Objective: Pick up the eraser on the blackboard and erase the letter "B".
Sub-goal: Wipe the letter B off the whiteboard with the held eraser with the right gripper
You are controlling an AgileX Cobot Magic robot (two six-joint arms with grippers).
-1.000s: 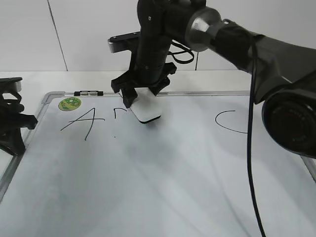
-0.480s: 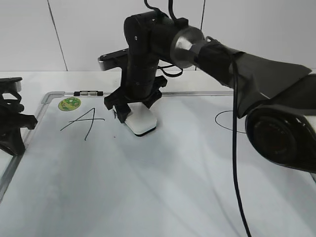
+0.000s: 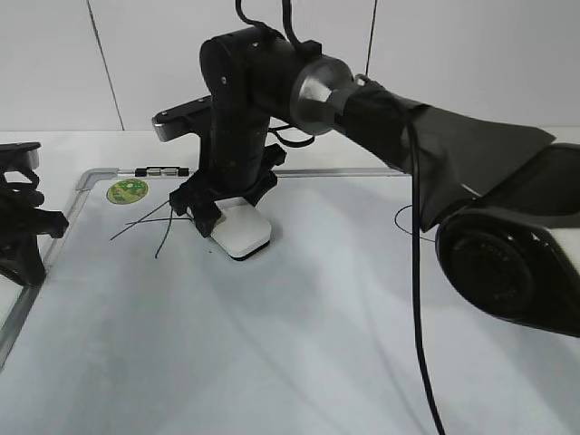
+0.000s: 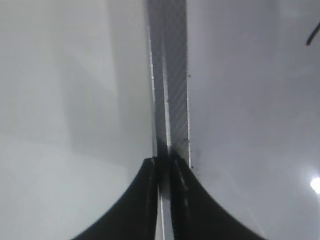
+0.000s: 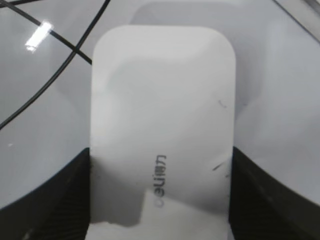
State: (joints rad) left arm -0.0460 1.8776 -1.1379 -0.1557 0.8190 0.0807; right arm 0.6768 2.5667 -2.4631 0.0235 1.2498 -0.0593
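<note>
Three views reach me, and each gives something the others lack. From the exterior camera I see the right gripper (image 3: 220, 210) reached across to the left part of the blackboard (image 3: 299, 362), its jaws spread around the eraser (image 3: 239, 230), which lies flat on the board just right of the slanted "A" (image 3: 149, 221). Part of that letter is hidden behind the gripper. I can find no letter "B" anywhere. Only a piece of the "C" (image 3: 403, 222) shows past the arm. The green sticker (image 3: 128, 190) and a small clip (image 3: 161, 170) sit at the frame's upper left corner.

My right wrist camera fills in the grip: the eraser (image 5: 162, 130) is clamped by its long sides between the two dark fingers (image 5: 45, 195), a faint printed logo on its white top, and strokes of the "A" (image 5: 55, 65) cross the upper left.

My left wrist camera alone shows the left gripper (image 4: 166, 172) pinched nearly closed, empty, over the board's grey frame (image 4: 175, 80).
</note>
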